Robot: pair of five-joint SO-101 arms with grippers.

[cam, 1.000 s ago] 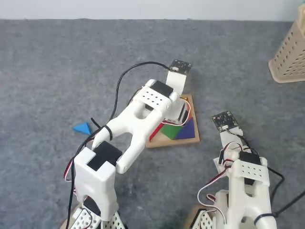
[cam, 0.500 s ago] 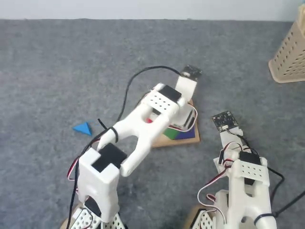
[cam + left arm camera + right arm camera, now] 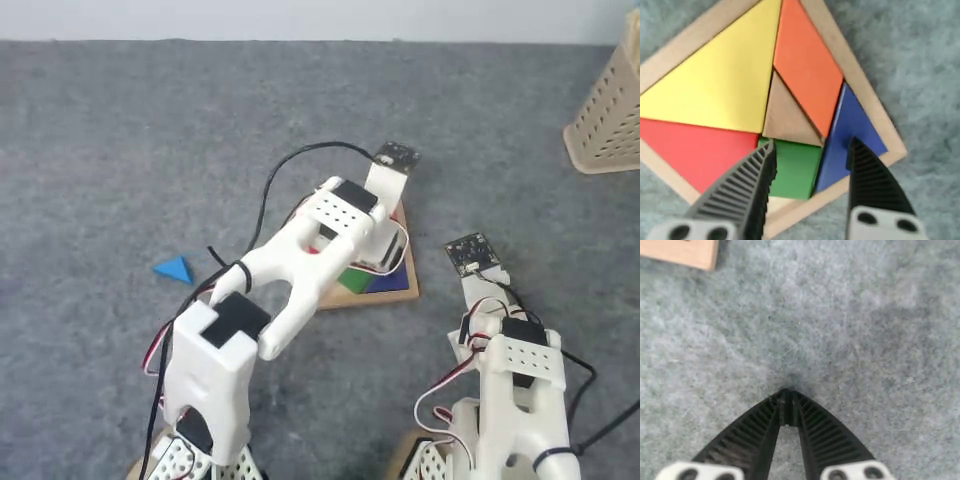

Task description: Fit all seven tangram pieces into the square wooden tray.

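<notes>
Wooden tray (image 3: 396, 294) half hidden under left arm (image 3: 300, 265)

Light is even and diffuse, seemingly from overhead; the grey felt (image 3: 120, 140) is uniformly bright and the white left arm (image 3: 300, 265) shows no glare. Only a faint, soft-edged shadow lies beneath it by the tray (image 3: 395, 295). In the right wrist view, a small dim smudge of shadow sits just ahead of the right gripper (image 3: 789, 392).
</notes>
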